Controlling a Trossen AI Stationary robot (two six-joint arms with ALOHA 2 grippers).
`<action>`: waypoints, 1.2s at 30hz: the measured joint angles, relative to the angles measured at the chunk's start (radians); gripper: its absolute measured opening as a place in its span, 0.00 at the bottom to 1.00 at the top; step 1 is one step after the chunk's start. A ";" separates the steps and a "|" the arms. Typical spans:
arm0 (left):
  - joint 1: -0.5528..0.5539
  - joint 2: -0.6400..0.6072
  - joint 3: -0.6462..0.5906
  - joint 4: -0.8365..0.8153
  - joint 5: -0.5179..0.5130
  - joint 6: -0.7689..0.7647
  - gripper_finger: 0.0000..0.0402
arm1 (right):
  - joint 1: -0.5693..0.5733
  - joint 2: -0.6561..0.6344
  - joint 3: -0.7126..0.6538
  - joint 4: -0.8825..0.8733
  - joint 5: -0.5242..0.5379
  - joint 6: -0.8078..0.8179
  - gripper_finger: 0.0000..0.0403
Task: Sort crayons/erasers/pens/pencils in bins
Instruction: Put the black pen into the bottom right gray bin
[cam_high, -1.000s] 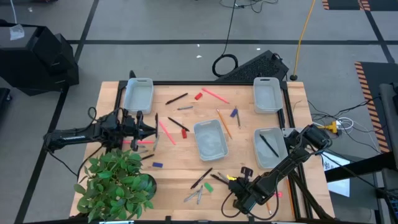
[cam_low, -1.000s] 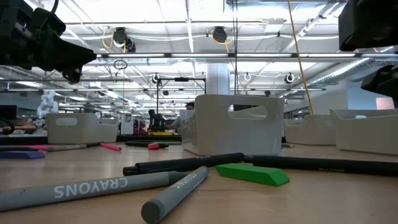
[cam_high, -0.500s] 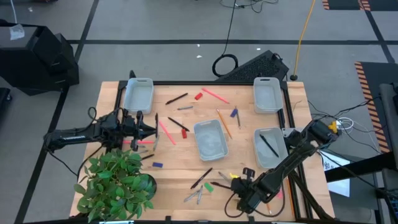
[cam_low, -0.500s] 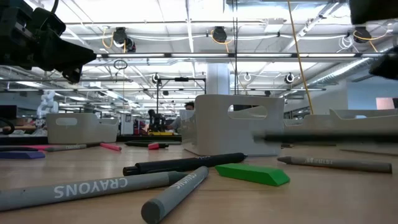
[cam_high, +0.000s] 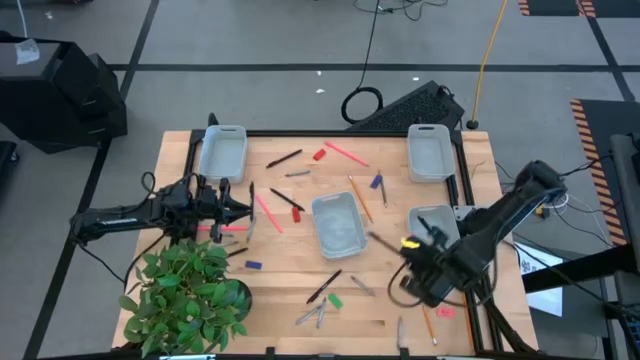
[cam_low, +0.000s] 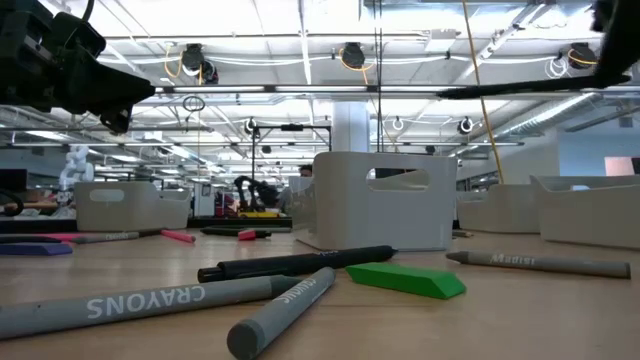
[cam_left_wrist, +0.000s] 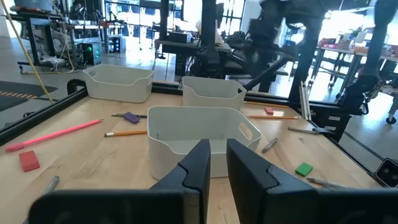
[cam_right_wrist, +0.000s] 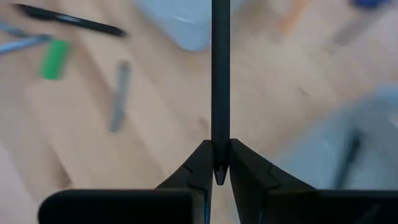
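The surface (cam_high: 290, 290) was pale wood. The bins (cam_high: 336, 224) were pale grey-blue. A black pen (cam_right_wrist: 220, 74) sat in the dark right gripper (cam_right_wrist: 220, 163). A green eraser (cam_low: 407, 279) lay beside grey crayons (cam_low: 130, 303) lettered white. Pencils (cam_high: 266, 212) were pink and orange. The plant (cam_high: 185, 290) was green.

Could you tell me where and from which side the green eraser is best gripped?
Grip the green eraser across its narrow width, at mid-length, coming straight down from above. It lies flat and low, so a level approach from the side would probably find little to hold. The black pen lies close beside it, so the hand should open only a little.
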 joint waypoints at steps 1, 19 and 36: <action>0.000 0.000 0.000 0.000 0.000 0.000 0.14 | 0.002 -0.020 0.000 -0.044 -0.010 0.034 0.08; 0.000 0.000 0.000 0.001 0.000 0.000 0.14 | 0.012 -0.169 -0.422 -0.032 -0.363 0.370 0.08; 0.000 0.000 0.000 0.002 0.000 0.000 0.14 | 0.012 -0.171 -0.298 0.013 -0.221 0.287 0.28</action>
